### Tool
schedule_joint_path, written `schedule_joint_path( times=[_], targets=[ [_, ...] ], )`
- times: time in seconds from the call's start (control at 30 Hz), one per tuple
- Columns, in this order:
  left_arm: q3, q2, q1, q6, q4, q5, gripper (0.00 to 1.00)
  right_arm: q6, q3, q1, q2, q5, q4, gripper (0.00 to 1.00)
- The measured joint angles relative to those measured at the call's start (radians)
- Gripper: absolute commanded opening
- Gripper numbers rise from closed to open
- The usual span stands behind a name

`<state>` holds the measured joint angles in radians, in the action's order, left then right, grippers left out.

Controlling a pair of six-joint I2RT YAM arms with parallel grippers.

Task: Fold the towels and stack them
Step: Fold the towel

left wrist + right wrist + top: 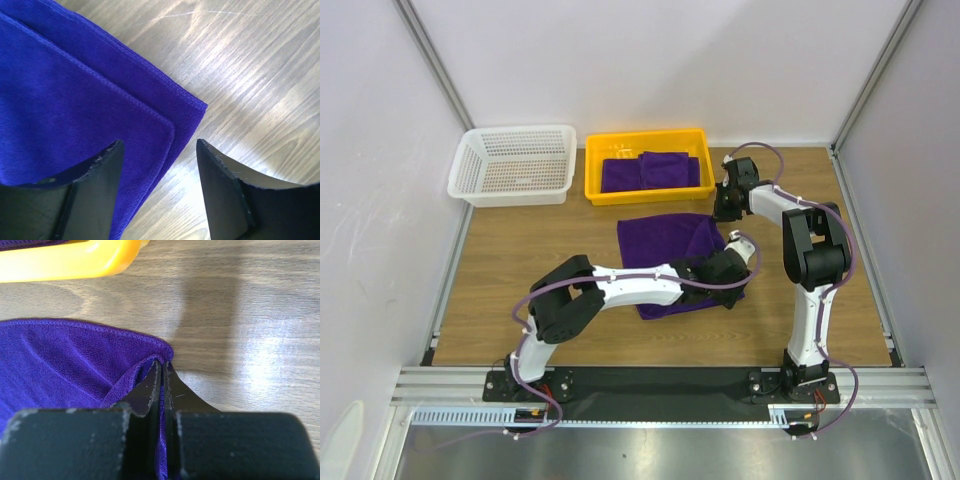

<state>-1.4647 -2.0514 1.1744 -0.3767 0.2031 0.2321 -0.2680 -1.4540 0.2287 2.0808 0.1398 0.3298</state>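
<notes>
A deep purple towel [665, 240] lies on the wooden table in front of the yellow tray [594, 172], its near part folded into two layers. My left gripper [732, 282] is open over the towel's near right corner [75, 100]. In the left wrist view [159, 142] one finger is over the cloth and the other over bare wood. My right gripper [725, 210] is shut on the towel's far right corner; in the right wrist view [163, 362] purple cloth [60, 360] is pinched between the jaws. Two more folded towels [655, 170] lie in the tray.
A white mesh basket [515, 165] stands at the back left beside the yellow tray, whose corner shows in the right wrist view [60, 262]. White walls and metal rails enclose the table [520, 270] on three sides.
</notes>
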Motion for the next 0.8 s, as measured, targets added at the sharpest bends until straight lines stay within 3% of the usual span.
schedule_joint_path(
  times=[0.4, 0.6, 0.8],
  targets=[
    [-0.038, -0.065, 0.008, -0.029, 0.021, 0.053, 0.47, 0.0, 0.016, -0.003, -0.01, 0.0, -0.007, 0.0],
    [-0.056, -0.072, 0.008, -0.041, 0.021, 0.053, 0.32, 0.0, 0.027, -0.005, -0.017, 0.0, -0.014, 0.0],
    [-0.056, -0.08, 0.008, -0.042, 0.02, 0.053, 0.31, -0.001, 0.032, -0.006, -0.019, 0.002, -0.018, 0.0]
  ],
)
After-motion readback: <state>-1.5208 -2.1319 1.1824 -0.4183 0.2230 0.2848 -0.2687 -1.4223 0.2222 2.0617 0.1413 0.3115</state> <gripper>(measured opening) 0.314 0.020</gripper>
